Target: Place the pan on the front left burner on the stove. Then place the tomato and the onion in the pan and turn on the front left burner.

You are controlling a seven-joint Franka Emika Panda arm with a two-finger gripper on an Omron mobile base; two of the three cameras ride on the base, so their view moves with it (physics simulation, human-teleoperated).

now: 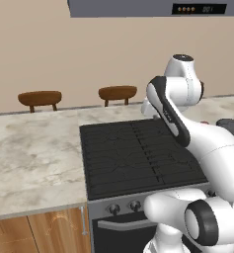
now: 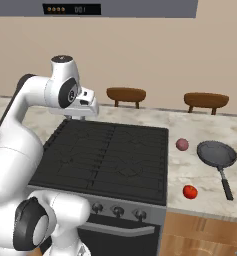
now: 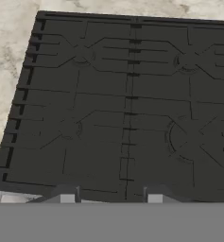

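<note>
Down in the hand view, two small dark finger tips of the gripper (image 3: 111, 196) spread a little way apart, nothing between them, hanging over the near edge of the stove (image 3: 132, 104). Just past the tips, the black bars of the front left burner (image 3: 68, 127), bare. Nowhere near the jaws, the pan (image 2: 217, 154): out on the marble counter (image 2: 200, 175) to the right of the stove, well apart from the gripper, its long thin handle pointing toward the near edge. Nearest on that counter, the glossy red tomato (image 2: 190, 192), left of the handle end. Farther back, the dull pinkish onion (image 2: 182, 145), just left of the pan's rim. From the right base view, pan, tomato and onion all plain to see, plus the knobs (image 2: 118, 211) on the grey steel front. From the left base view, the big white arm (image 1: 187, 133) covering the right side, with just a dark sliver of the pan (image 1: 231, 126) peeking past it. Wide bare counter left of the stove there. At the far edge, two brown stools (image 2: 126, 94) against the tan wall.
</note>
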